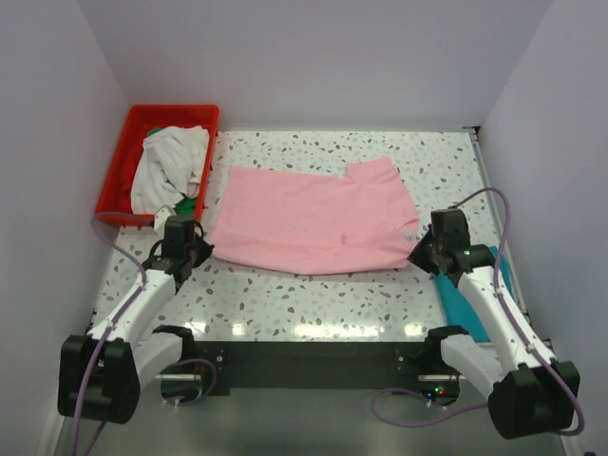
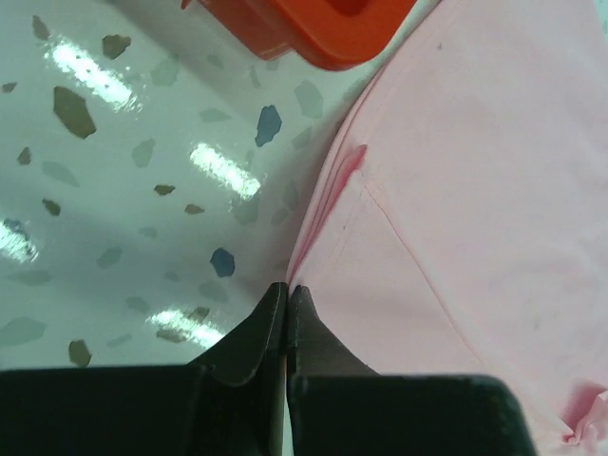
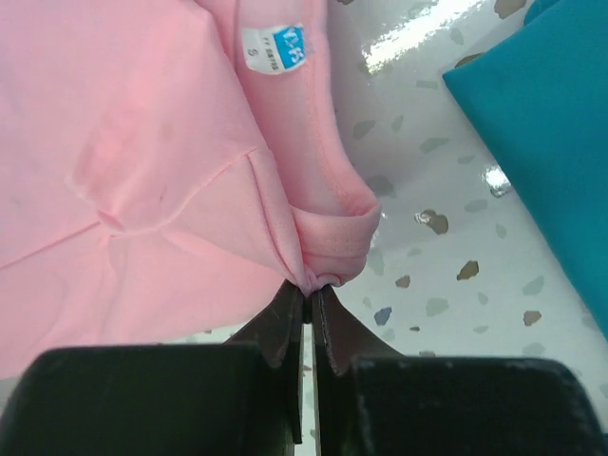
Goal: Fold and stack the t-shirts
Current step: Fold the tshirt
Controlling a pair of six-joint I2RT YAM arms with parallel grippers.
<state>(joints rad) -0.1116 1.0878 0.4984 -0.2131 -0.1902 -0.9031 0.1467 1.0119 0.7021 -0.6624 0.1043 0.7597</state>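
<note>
two grips clamp the pink t-shirt [image 1: 309, 218]: left pincer [image 2: 287, 291], right pincer [image 3: 311, 289].

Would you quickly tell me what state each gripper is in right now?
Left gripper: closed, apparently pinching the edge of the pink t-shirt.
Right gripper: closed on a fold of the pink t-shirt near its neck label.

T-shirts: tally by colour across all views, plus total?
pink t-shirt: 1, spread on the table
teal t-shirt: 1, at the right edge
off-white t-shirt: 1, bunched in the red crate
green t-shirt: 1, mostly hidden under the off-white one
red t-shirt: 1, also in the crate
Total: 5
</note>
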